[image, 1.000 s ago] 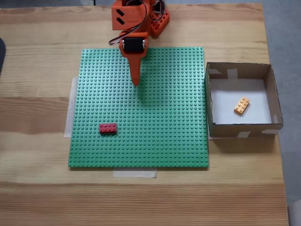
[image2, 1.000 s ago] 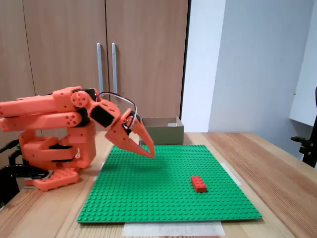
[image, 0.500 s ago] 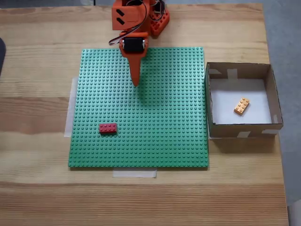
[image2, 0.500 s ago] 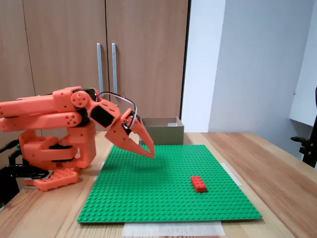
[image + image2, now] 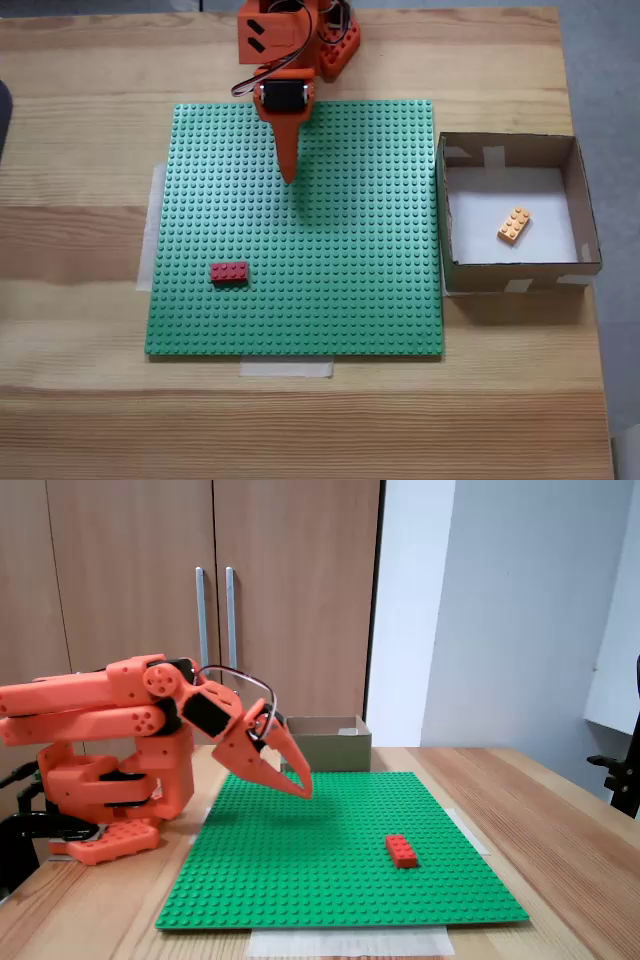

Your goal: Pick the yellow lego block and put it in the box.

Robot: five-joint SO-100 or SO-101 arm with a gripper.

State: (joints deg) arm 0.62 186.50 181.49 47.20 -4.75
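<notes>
My gripper (image 5: pixel 289 176) hangs above the far part of the green studded baseplate (image 5: pixel 330 300), its orange fingers drawn together into one narrow point, with nothing between them. From the side (image 5: pixel 303 789) the tips slope downward and stay clear of the plate's studs; the two fingers meet at the point, so I read the jaws as closed and empty. My arm is folded back over its base at the table's far edge. The yellow lego block (image 5: pixel 514 225) lies flat and askew on the white floor of the box (image 5: pixel 520 273), which sits just off the plate's right edge in the top-down fixed view. A red lego brick (image 5: pixel 230 272) rests on the plate, well apart from my fingertips (image 5: pixel 403 851).
</notes>
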